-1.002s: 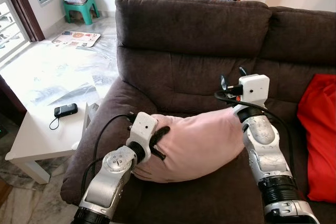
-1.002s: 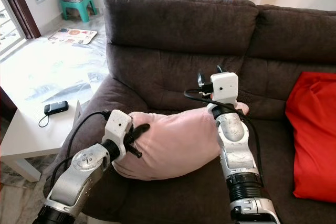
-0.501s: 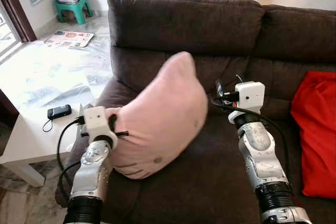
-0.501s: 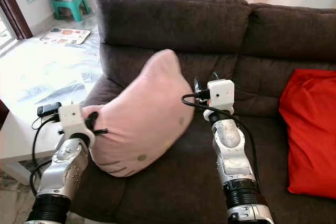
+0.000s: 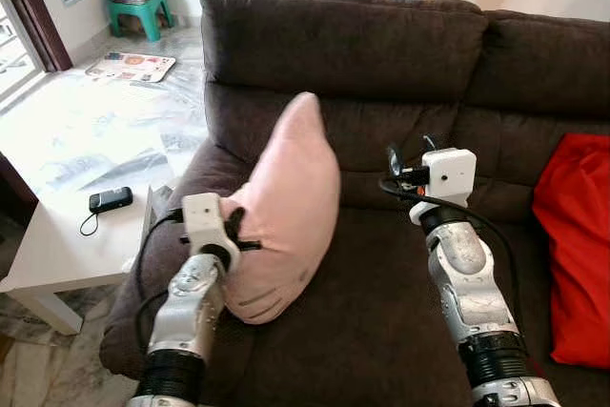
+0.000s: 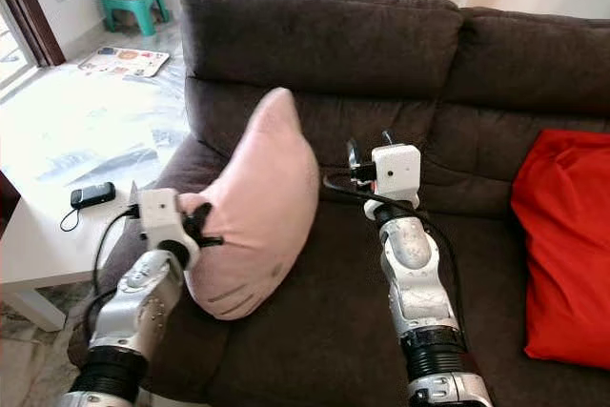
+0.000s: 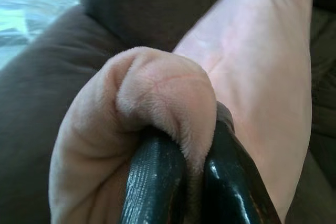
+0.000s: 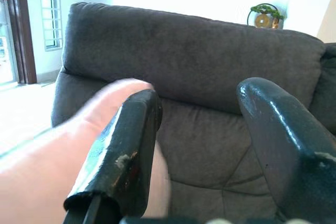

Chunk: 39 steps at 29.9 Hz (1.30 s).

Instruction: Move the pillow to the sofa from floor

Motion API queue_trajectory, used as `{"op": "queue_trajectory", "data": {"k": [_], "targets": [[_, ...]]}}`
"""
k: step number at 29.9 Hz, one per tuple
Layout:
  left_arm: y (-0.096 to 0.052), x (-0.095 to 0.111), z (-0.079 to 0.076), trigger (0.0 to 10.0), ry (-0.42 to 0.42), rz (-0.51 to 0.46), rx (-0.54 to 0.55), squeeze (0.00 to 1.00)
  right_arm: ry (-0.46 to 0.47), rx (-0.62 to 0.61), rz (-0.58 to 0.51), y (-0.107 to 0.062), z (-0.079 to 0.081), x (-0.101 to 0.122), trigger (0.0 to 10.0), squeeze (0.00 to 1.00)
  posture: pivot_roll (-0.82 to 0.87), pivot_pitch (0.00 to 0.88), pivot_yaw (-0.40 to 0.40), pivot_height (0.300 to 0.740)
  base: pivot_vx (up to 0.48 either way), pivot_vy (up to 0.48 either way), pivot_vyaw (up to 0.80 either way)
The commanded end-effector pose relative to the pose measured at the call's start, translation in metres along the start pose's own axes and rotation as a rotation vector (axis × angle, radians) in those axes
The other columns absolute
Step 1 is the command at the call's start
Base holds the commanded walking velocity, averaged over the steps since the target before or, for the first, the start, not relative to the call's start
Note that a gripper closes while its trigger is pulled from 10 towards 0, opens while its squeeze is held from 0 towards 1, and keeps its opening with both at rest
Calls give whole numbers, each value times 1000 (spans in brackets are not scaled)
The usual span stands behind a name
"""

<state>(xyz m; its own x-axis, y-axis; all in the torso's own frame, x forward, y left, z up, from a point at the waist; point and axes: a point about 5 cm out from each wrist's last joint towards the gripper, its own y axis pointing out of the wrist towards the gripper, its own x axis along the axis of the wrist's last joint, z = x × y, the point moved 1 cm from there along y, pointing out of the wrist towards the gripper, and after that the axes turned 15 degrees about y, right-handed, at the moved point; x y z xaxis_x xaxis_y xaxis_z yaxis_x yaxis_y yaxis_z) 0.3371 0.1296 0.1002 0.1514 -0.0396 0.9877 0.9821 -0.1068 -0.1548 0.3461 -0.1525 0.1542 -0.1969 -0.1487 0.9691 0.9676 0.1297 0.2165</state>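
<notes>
The white side table (image 5: 67,245) stands just beside the sofa (image 5: 400,64) at its left arm. The left gripper (image 5: 232,232) is clamped on a bunched corner of the pink pillow (image 5: 286,197); in the left wrist view both fingers (image 7: 157,182) pinch the plush fold tightly. The pillow stands on edge over the sofa's left seat, near the armrest, its lower end seemingly touching the cushion. To complete placement well, lower the pillow until the seat supports it fully, then release. The right gripper (image 5: 412,152) hovers above the sofa's middle seat, fingers (image 8: 123,156) spread wide, gripping nothing. A red cushion (image 5: 577,245) lies at the sofa's right end.
</notes>
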Motion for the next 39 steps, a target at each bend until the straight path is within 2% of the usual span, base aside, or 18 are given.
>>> {"op": "queue_trajectory", "data": {"k": [1, 5, 8, 12, 14, 16, 18, 21, 22, 25, 34, 39], "targets": [[4, 6, 3, 10000, -21, -21, 6, 0, 6, -9, -12, -1, 0, 3, 10000, 0, -7, 3, -53, 740, 0, 0, 0], [11, 20, 5, 10000, -59, -58, 7, 0, 8, -10, -14, -1, 0, 3, 10000, 0, -7, 5, -53, 740, 0, 0, 0], [25, 41, 10, 10000, -137, -108, 45, 0, 11, -14, -16, -1, 1, 3, 10000, 0, -5, 4, -52, 740, 0, 0, 0], [32, 51, 10, 10000, -180, -114, 57, 0, 18, -17, -23, -1, 1, 4, 10000, 0, -8, 5, -51, 740, 0, 0, 0], [38, 58, 3, 10000, -214, -113, 32, 0, 17, -17, -25, -1, 1, 5, 10000, 0, -11, 5, -48, 740, 0, 0, 0], [40, 61, -4, 10000, -210, -112, -3, 0, 18, -20, -26, -1, 1, 5, 10000, 0, -13, 5, -48, 740, 0, 0, 0], [40, 57, -16, 10000, -182, -89, -96, 0, 21, -23, -30, -2, 1, 5, 10000, 0, -16, 5, -46, 740, 0, 0, 0], [35, 43, -21, 10000, -95, -66, -147, 0, 22, -19, -23, -3, 2, 3, 10000, 0, -15, 5, -46, 740, 0, 0, 0], [31, 32, -18, 10000, -67, -48, -138, 0, 22, -16, -15, -4, 3, 1, 10000, 0, -14, 5, -47, 740, 0, 0, 0], [25, 19, -7, 10000, -45, -22, -84, 0, 24, -17, -9, -5, 3, 0, 10000, 0, -10, 6, -48, 740, 0, 0, 0], [19, 9, 12, 10000, -102, 11, 9, 0, 32, -2, -3, -3, 8, -2, 10000, 0, -2, 3, -52, 740, 0, 0, 0], [11, 3, 31, 10000, -103, -2, 103, 0, 36, 2, 1, -5, 10, -3, 10000, 0, -5, 3, -52, 740, 0, 0, 0]]}}
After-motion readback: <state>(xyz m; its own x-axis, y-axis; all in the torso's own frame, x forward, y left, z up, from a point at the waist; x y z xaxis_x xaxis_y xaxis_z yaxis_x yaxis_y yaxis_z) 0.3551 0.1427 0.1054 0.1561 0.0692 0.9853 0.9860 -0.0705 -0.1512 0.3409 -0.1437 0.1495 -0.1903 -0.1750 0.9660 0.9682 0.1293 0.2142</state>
